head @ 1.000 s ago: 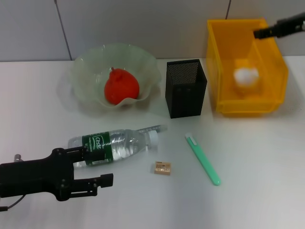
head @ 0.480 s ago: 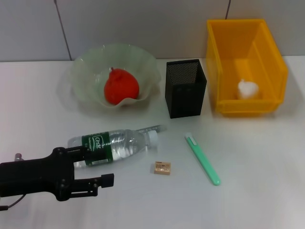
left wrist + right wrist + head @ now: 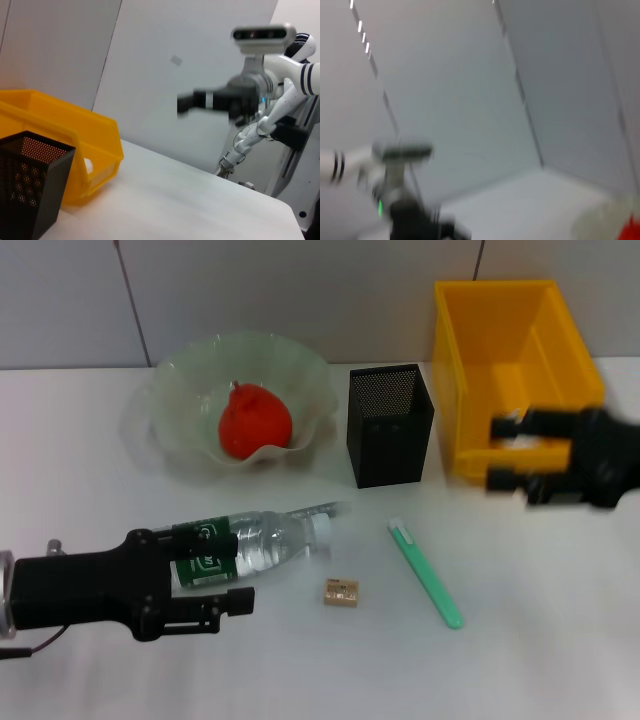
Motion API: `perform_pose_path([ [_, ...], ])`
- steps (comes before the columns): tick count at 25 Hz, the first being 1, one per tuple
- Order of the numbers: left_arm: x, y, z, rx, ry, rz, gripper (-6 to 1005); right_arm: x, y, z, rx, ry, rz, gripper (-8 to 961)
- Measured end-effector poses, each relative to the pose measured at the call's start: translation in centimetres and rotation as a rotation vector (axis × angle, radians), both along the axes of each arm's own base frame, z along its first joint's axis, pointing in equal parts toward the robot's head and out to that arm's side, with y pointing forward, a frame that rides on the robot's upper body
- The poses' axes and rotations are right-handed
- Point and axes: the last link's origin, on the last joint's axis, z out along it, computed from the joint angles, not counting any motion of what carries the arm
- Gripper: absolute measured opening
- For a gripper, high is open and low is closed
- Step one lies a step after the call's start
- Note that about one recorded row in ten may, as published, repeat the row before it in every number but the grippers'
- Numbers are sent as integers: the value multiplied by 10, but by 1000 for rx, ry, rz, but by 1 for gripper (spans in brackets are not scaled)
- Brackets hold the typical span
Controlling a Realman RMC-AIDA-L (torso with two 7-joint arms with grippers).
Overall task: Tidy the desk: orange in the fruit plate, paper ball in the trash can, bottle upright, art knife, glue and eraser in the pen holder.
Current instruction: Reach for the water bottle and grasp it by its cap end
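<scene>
The clear bottle (image 3: 265, 540) lies on its side, cap toward the pen holder (image 3: 390, 425). My left gripper (image 3: 238, 570) is open, with one finger over the bottle's green label and the other in front of the bottle. The orange (image 3: 255, 420) sits in the pale-green fruit plate (image 3: 180, 390). The green art knife (image 3: 425, 572) and the tan eraser (image 3: 341, 592) lie on the table. My right gripper (image 3: 497, 453) hangs open and blurred in front of the yellow trash can (image 3: 500, 330). It hides the paper ball there. The paper ball (image 3: 88, 165) shows as a white bit inside the bin. The glue is out of view.
The white table (image 3: 560, 640) ends at a grey wall behind the bowl, pen holder and bin. The pen holder stands close beside the bin's left wall. The knife lies between the eraser and my right arm.
The paper ball dropped and settled in the bin. My right gripper left the frame and has returned in front of the bin. My left gripper barely moved.
</scene>
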Motion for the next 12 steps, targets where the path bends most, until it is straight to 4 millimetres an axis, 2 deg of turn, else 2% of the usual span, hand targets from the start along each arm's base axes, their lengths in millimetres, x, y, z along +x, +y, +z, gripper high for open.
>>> perform_pose_path([
  [4, 5, 8, 1, -1, 13, -6, 766, 9, -7, -32, -29, -160, -3, 786],
  [7, 8, 13, 3, 0, 21, -4, 766, 16, -11, -48, -12, -273, 6, 785],
  [12, 10, 18, 4, 4, 31, -1, 766, 26, -12, -57, 30, -340, 13, 785],
])
